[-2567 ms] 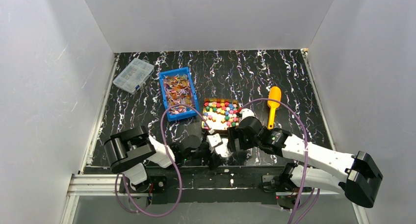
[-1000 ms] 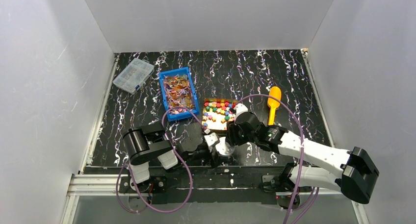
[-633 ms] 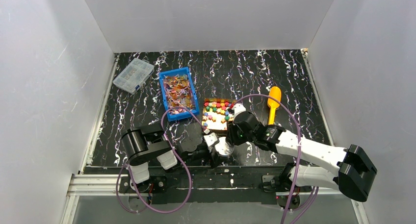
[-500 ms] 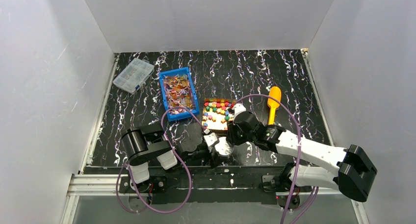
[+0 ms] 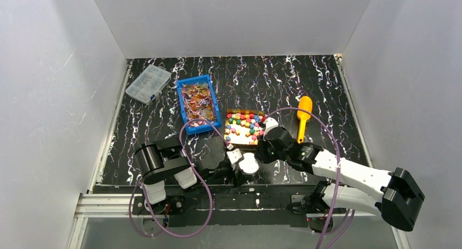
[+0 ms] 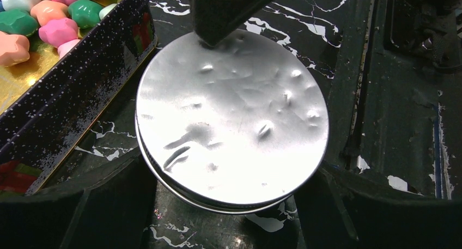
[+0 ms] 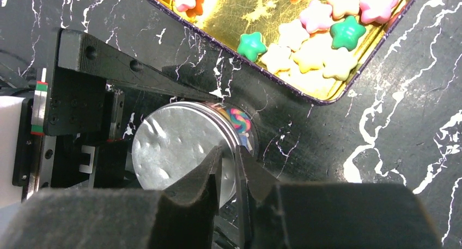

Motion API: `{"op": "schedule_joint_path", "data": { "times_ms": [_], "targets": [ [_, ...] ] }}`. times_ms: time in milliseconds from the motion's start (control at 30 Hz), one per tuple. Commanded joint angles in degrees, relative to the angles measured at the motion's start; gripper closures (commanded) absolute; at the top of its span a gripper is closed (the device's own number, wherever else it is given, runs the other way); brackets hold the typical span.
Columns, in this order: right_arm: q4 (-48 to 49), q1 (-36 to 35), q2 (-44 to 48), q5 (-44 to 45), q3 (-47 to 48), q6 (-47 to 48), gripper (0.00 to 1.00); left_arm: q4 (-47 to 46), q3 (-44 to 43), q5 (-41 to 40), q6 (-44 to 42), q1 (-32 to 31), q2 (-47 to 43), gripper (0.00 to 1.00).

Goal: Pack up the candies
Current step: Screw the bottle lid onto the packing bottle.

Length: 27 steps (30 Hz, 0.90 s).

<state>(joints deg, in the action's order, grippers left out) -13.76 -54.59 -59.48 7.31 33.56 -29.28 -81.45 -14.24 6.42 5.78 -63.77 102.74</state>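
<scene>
The candies (image 5: 245, 126) are small coloured stars in a gold tray (image 7: 229, 12) with dark walls; they also show in the left wrist view (image 6: 43, 20). Wrapped candies fill a blue bin (image 5: 197, 103). Just near of the tray stands a round jar (image 7: 241, 122) with colourful sweets inside and a dented silver lid (image 6: 231, 113). My left gripper (image 6: 226, 202) has a finger on each side of the jar, gripping it low by the table's near edge (image 5: 242, 170). My right gripper (image 7: 229, 151) pinches the lid's rim, the fingers nearly together (image 5: 261, 152).
An orange scoop (image 5: 303, 115) lies right of the tray. A clear compartment box (image 5: 147, 83) sits at the far left. The tray's wall (image 6: 81, 91) stands close beside the jar. White walls enclose the table on three sides.
My right gripper's fingers have closed onto the lid's rim, and the right arm has shifted slightly right. The left arm and the jar have stayed put.
</scene>
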Motion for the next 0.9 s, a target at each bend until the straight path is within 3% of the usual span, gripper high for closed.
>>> {"op": "schedule_joint_path", "data": {
  "times_ms": [0,433,700,867],
  "targets": [
    [-5.61,-0.67,3.42,-5.95,-2.65,-3.63,0.79,3.61,0.79,-7.34,0.21,0.48,-0.91,0.46],
    [-5.52,-6.11,9.32,-10.54,-6.69,-12.56,0.82,4.46,0.72,-10.40,-0.33,0.48,-1.44,0.46],
    [-3.03,-14.20,8.74,-3.03,-2.81,-16.26,0.82,4.81,0.53,-9.89,-0.11,0.47,-1.24,0.47],
    [-11.22,-15.02,8.69,6.15,3.17,-15.29,0.80,4.81,0.53,-9.77,0.10,0.40,-1.06,0.48]
  ]
}}
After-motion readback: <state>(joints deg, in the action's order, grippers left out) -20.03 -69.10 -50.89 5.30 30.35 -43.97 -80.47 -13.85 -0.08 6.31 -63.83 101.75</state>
